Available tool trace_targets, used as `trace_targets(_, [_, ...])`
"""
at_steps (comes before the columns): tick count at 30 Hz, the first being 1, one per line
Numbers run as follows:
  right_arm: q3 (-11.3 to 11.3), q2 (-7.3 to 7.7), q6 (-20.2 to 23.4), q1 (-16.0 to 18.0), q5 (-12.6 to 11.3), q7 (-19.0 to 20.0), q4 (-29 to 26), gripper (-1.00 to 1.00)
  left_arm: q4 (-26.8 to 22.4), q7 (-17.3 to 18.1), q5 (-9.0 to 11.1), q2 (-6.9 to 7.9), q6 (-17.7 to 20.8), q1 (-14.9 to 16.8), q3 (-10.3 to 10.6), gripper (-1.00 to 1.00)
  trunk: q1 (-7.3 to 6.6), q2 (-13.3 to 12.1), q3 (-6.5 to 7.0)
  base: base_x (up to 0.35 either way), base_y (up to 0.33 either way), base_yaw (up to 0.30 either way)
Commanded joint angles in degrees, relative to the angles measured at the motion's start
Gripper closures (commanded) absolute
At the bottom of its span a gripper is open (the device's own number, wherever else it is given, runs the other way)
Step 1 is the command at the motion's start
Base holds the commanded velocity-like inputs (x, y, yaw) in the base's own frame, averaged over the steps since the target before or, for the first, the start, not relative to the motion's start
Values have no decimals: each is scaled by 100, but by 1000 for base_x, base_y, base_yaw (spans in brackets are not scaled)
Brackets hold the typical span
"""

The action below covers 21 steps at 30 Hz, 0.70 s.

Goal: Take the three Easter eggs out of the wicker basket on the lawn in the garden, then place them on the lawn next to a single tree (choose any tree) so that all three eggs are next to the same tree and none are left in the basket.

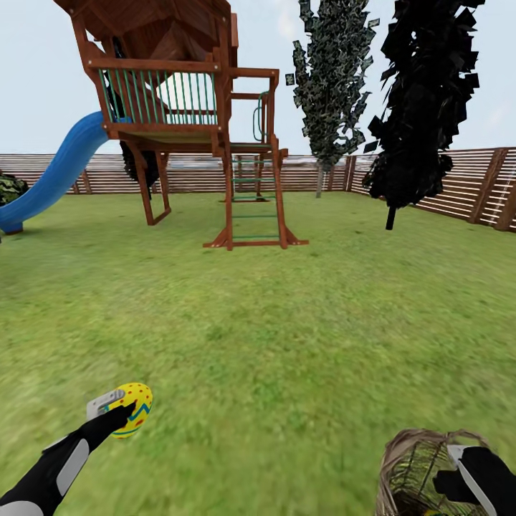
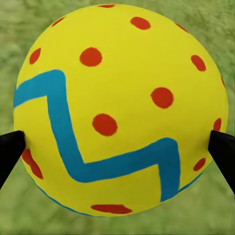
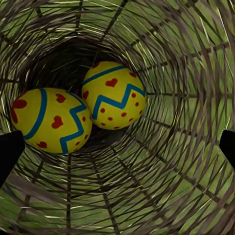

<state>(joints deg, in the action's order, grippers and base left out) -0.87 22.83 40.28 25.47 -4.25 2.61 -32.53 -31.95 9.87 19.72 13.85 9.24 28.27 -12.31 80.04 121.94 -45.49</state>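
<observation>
Left jaws grasp an egg; right jaws, released, inside wicker basket over two eggs

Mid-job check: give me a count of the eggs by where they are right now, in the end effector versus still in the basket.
Held in the left end effector: 1 egg
Still in the wicker basket: 2, a nearer egg and a farther egg, with the right end effector at the basket mouth
On the lawn: 0
Total: 3 eggs
</observation>
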Motion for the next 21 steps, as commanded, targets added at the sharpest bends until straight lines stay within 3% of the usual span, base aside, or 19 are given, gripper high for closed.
trace_targets(1, [-9,3,25,2,-41,-6,-8,-100,-6,41,50,-4,52,3,-27,100,22,44,-24,0,0,0])
trace_targets(4, [-17,-194,24,2,-5,-26,-7,-100,-5,41,50,-5,52,3,-26,100,88,165,-78,0,0,0])
trace_targets(6, [-11,-268,18,2,223,-62,-6,-100,-5,41,50,-5,52,3,-26,100,131,245,-114,0,0,0])
trace_targets(15, [29,-285,24,2,288,-62,-7,-100,-5,41,50,-5,52,3,-26,100,329,606,-276,0,0,0])
trace_targets(21, [60,-150,33,2,276,-38,-8,-100,24,41,50,-5,43,3,-17,100,461,846,-383,0,0,0])
